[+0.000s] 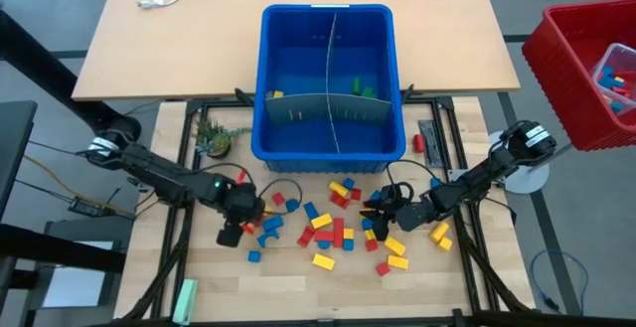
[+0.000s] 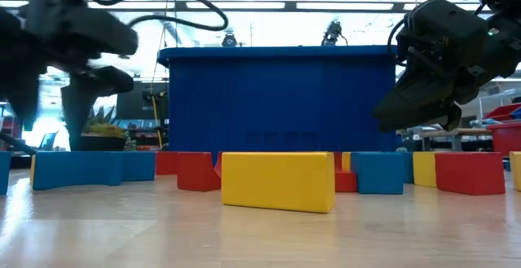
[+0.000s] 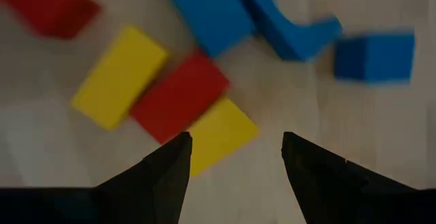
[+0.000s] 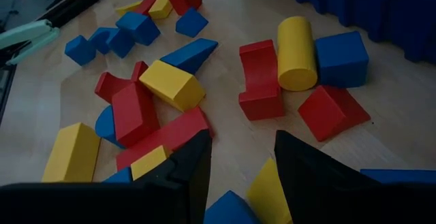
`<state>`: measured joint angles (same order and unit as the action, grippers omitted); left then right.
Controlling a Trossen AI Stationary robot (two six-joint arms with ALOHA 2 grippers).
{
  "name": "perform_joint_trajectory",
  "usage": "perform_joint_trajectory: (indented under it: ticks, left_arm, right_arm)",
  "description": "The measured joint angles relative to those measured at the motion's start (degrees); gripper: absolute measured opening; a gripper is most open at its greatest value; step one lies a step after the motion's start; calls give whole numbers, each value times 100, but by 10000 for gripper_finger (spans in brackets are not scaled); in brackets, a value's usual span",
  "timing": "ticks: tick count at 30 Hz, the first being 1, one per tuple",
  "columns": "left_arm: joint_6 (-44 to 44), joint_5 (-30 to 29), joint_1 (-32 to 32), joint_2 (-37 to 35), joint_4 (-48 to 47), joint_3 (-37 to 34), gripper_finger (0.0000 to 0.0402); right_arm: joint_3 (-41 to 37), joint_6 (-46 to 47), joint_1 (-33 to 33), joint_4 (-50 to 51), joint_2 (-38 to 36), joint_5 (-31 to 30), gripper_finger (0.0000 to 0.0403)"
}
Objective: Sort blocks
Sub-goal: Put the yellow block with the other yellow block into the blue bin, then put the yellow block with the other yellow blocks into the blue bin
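Red, yellow and blue blocks (image 1: 338, 228) lie scattered flat on the wooden table in front of the blue bin (image 1: 328, 138). My left gripper (image 1: 237, 226) hangs open, pointing down over the left end of the scatter. Below it a yellow block (image 3: 216, 134), a red block (image 3: 178, 96) and another yellow block (image 3: 120, 75) lie side by side; nothing is between its fingers (image 3: 170, 166). My right gripper (image 1: 383, 213) slants low over the right part of the scatter, open (image 4: 240, 142), with bare table between its fingertips. A yellow block (image 4: 267, 190) and a blue block (image 4: 228, 210) show farther back in the gap.
The bin stands at the table's far side, split by pale dividers, with green blocks (image 1: 364, 90) in its right part. A small plant (image 1: 214, 140) stands left of it. A red crate (image 1: 586, 69) sits off the right edge. A pale green bar (image 1: 186, 297) lies near left.
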<state>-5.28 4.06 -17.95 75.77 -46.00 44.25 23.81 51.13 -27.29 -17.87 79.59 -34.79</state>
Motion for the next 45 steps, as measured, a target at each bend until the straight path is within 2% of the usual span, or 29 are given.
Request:
perform_joint_trajectory:
  ticks: [7,13,17,21,32,36,45]
  left_arm:
    - [936,-626,-355,0,429,-233,238]
    - [986,-614,-467,0,464,-437,238]
    - [1111,-931,-587,0,846,-647,238]
    - [1129,-902,-617,0,1214,-821,238]
    - [1064,-345,-726,-2,1238,-896,238]
    - [1063,-450,-732,-2,1245,-896,238]
    - [1065,-460,-739,687,1402,-851,237]
  right_arm:
    - [0,-2,0,0,0,-4,151]
    - [0,-13,0,2,0,-4,151]
    - [0,-13,0,1,0,-8,151]
    - [0,-13,0,2,0,-7,151]
    - [-2,-11,0,2,-2,-7,151]
    - [-2,-11,0,0,0,-7,151]
    - [-2,9,0,2,0,-7,151]
